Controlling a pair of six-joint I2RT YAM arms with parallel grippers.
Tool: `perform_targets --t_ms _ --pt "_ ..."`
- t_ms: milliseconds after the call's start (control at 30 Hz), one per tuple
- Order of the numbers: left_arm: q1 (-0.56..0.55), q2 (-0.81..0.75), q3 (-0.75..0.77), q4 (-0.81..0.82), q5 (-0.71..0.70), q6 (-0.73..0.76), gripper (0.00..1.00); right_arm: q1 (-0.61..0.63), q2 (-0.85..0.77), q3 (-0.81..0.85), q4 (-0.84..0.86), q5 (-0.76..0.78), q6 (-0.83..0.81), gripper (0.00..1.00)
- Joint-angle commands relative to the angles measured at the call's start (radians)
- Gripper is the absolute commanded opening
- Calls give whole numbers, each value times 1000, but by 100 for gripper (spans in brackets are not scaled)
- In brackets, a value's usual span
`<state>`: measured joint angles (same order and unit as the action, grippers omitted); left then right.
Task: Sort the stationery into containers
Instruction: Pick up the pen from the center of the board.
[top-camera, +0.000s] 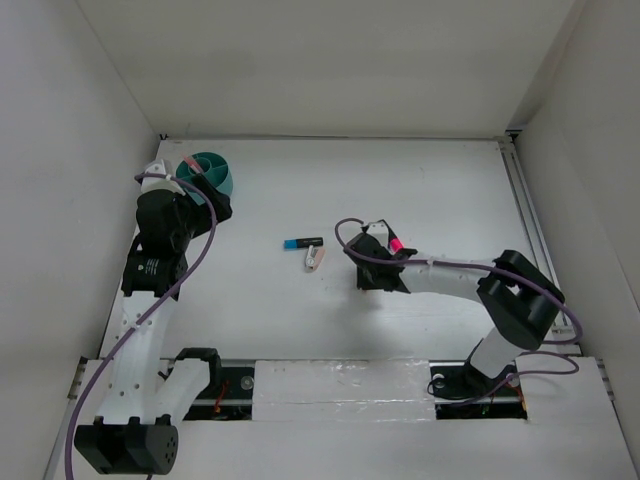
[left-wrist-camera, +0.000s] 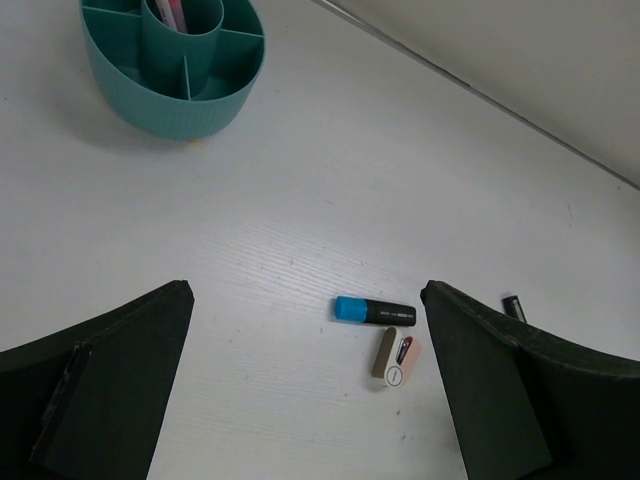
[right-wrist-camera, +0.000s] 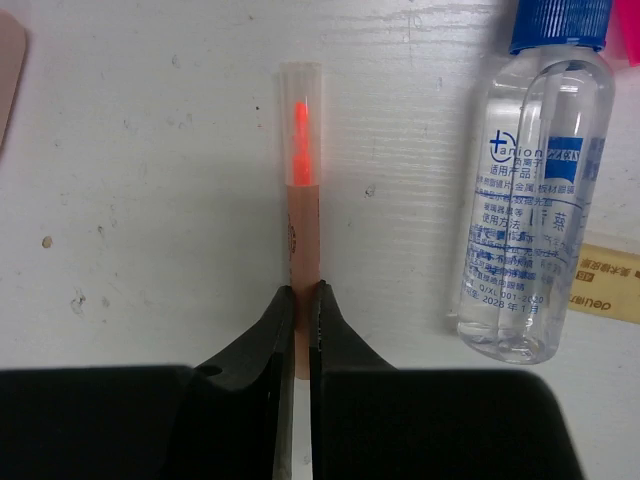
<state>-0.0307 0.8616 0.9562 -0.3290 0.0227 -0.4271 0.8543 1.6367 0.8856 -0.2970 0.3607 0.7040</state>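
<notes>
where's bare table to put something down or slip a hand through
Free: the stretch between the teal tub and the blue-ended marker, and the far right of the table toward the rail. Crowded: around the right gripper, shut on a pen with the bottle close beside it.

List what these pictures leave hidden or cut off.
- Pen, right wrist view: rear end hidden by the right tool.
- Bottle, right wrist view: cap top cut off by the upper edge.
- Tub, left wrist view: far side cut off by the upper edge; top view: partly behind the left arm.
- Tan block, right wrist view: cut off by the right edge.
</notes>
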Motion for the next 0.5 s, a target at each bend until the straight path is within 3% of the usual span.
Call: perform_targets --t_ms 0,67,233,333,467 --pt "5 -16 -11 45 49 13 99 38 2 -4 21 -6 -6 0" --pt "5 -16 -20 74 106 13 100 57 -72 -4 42 -6 -15 0" --pt "5 60 -43 154 449 13 100 89 -207 10 160 -74 -103 0" --pt "5 112 -66 215 636 13 100 89 -189 90 183 -106 -130 0" --pt "5 154 -76 239 721 4 100 101 -94 275 131 -118 -175 0"
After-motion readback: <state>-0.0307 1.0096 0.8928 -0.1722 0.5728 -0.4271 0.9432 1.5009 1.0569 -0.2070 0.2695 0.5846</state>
